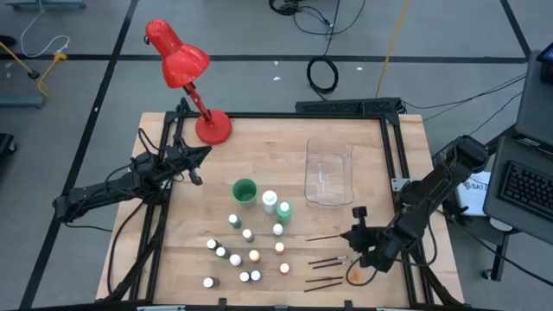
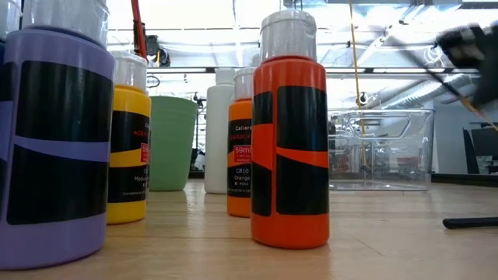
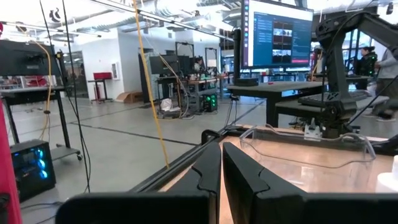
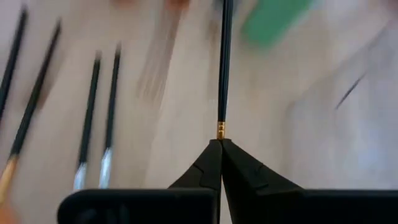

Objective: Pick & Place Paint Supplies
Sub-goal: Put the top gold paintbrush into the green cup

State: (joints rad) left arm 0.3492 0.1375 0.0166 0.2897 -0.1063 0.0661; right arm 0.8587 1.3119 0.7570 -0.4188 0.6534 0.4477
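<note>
While clamped at its bristle end in the closed right gripper (image 4: 220, 142), paintbrush (image 4: 224, 62) raised off table (image 1: 346, 276), near its front right corner. Remaining brushes (image 1: 327, 269) flat beside it. Left gripper (image 3: 221, 163) closed, empty, near lamp (image 1: 183, 73).

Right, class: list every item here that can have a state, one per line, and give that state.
Right tool: shut on a paintbrush, near the table's right front.
Left tool: shut, empty, at the table's left side.
Clear tray: empty.
Other brushes: lying flat on the table.
Small bottles: upright, capped.
Red lamp: upright.
</note>
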